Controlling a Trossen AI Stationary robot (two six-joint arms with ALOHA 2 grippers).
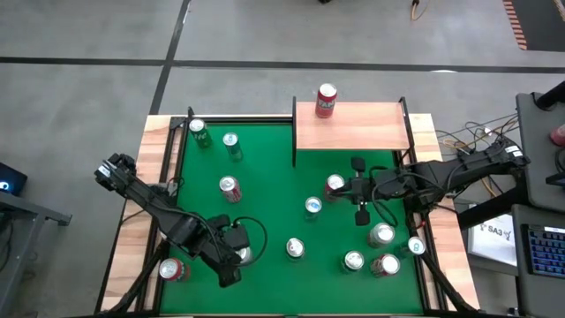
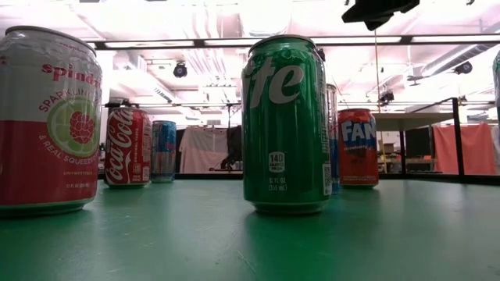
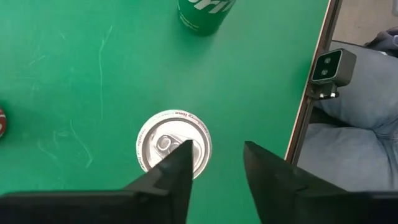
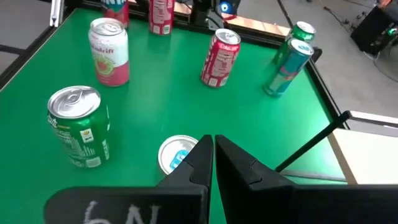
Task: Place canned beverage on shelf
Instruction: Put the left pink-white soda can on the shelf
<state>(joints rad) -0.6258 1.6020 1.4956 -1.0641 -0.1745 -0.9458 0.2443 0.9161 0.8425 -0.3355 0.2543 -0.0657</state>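
I have the left gripper (image 3: 214,180) hanging low over the near-left part of the green table (image 1: 265,168), its fingers parted a little and holding nothing. Directly under it stands a silver-topped can (image 3: 173,140), upright, its long axis vertical, so I look straight down on the lid. In the left wrist view the can does not sit squarely in the gap: one finger (image 3: 168,180) overlaps its rim while the other stands clear beside it. I judge that the gripper must shift sideways towards the can and open wider before it can come down around the body.

The shelf (image 1: 353,126) lies at the far edge of the table, well apart from this can, diagonally across towards the right. One red can (image 1: 326,101) already stands at its far rim.

The right gripper (image 1: 358,190) hovers shut over the table's right half, nearer the shelf, and empty.
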